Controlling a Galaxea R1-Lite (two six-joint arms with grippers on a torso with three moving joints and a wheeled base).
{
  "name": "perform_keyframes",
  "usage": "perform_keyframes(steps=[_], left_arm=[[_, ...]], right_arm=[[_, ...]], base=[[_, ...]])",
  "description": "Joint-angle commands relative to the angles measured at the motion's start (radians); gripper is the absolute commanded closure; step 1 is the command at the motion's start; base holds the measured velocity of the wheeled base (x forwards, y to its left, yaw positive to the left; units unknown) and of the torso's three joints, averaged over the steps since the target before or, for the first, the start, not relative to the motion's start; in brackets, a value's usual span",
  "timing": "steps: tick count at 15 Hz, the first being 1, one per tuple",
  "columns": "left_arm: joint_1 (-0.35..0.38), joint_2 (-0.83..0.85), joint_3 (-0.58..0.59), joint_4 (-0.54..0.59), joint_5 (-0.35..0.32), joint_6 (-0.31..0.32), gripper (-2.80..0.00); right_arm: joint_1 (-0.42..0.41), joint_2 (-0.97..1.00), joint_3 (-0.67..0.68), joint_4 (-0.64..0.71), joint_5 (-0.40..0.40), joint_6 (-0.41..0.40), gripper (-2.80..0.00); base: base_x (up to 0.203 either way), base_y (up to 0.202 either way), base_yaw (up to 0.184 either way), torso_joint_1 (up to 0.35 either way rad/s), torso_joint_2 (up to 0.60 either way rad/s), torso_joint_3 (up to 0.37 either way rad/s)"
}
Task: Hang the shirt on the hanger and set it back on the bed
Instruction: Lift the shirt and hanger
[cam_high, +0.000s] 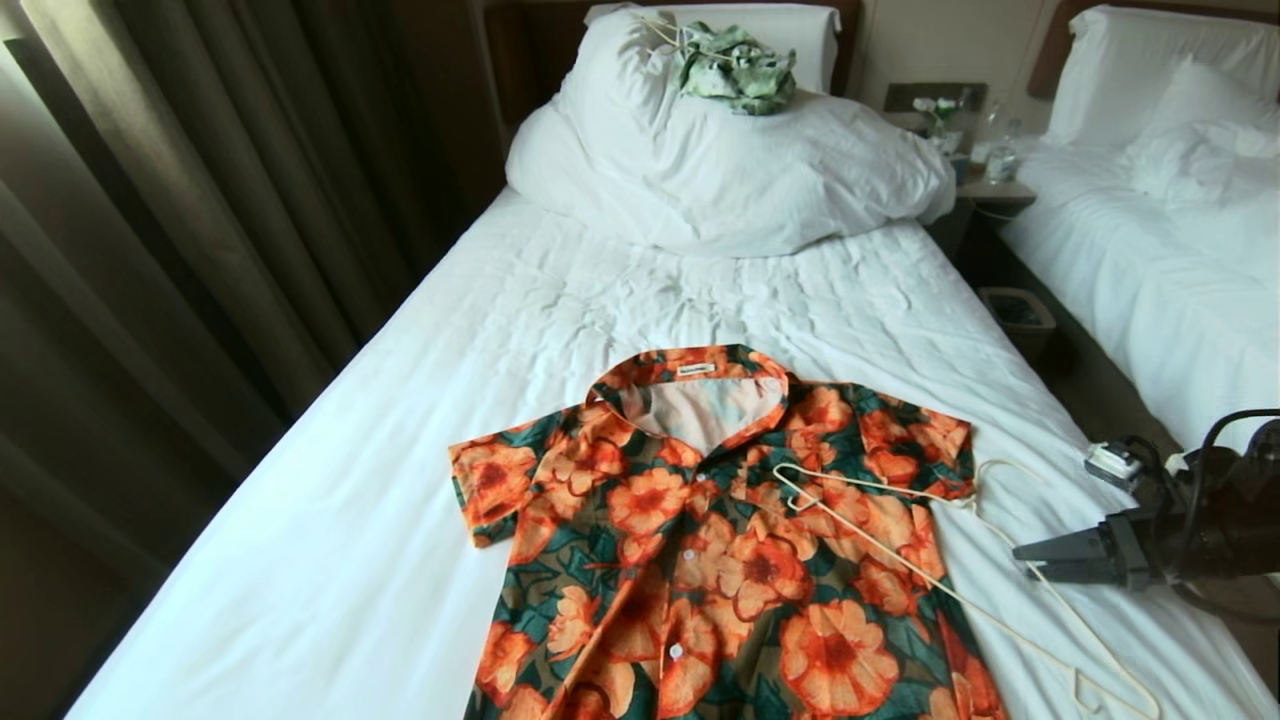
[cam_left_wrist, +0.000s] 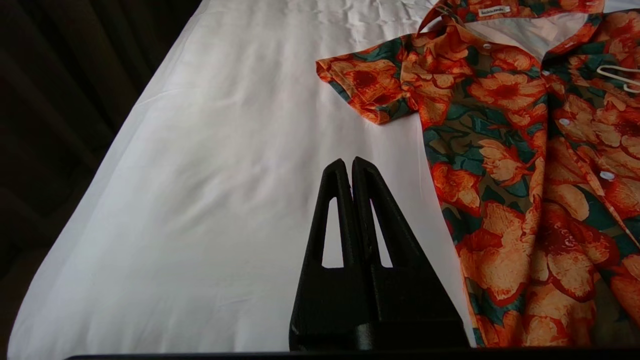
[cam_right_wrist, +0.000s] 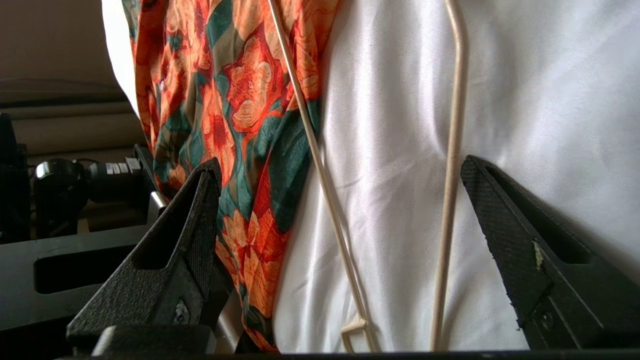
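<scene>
Black fingers of the right gripper (cam_right_wrist: 340, 200) fill the bottom of the right wrist view, spread wide and holding nothing. Between them run two thin rods of the hanger (cam_right_wrist: 452, 165), both going up the frame, so they lie along the way the gripper points, not across its opening.

In the head view the right gripper (cam_high: 1030, 560) sits at the right edge, pointing toward the frame's left, just beside the hanger (cam_high: 950, 590). The hanger's long axis runs on a slant from its shoulder end on the shirt (cam_high: 720, 560), at centre, down to its far end at the lower right corner; its upper part rests on the shirt's right sleeve side, the rest on the white sheet of the bed (cam_high: 330, 520). The shirt lies flat, collar toward the pillows, filling the lower centre.

As for the left gripper (cam_left_wrist: 352, 165), it hangs over bare sheet at the shirt's far side, pressed closed and empty. The right arm is plainly nearer, so my guess is it grasps a rod next.
</scene>
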Motion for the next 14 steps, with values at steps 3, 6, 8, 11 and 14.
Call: perform_keyframes(steps=[3, 6, 8, 11, 14], left_arm=[[0.000, -0.001, 0.000, 0.000, 0.000, 0.000, 0.00], [0.000, -0.001, 0.000, 0.000, 0.000, 0.000, 0.00], [0.000, -0.001, 0.000, 0.000, 0.000, 0.000, 0.00], [0.000, -0.001, 0.000, 0.000, 0.000, 0.000, 0.00], [0.000, -0.001, 0.000, 0.000, 0.000, 0.000, 0.00]], right_arm=[[0.059, 0.003, 0.015, 0.006, 0.034, -0.048, -2.80], [0.077, 0.019, 0.013, 0.002, 0.048, -0.052, -2.80], [0.077, 0.029, 0.011, 0.000, 0.048, -0.081, -2.80], [0.091, 0.047, 0.016, -0.043, 0.048, -0.089, -2.80], [0.115, 0.051, 0.020, -0.069, 0.046, -0.088, -2.80]], base=[[0.000, 0.000, 0.000, 0.000, 0.00, 0.000], [0.000, 0.000, 0.000, 0.000, 0.00, 0.000], [0.000, 0.000, 0.000, 0.000, 0.00, 0.000], [0.000, 0.000, 0.000, 0.000, 0.00, 0.000], [0.000, 0.000, 0.000, 0.000, 0.00, 0.000]])
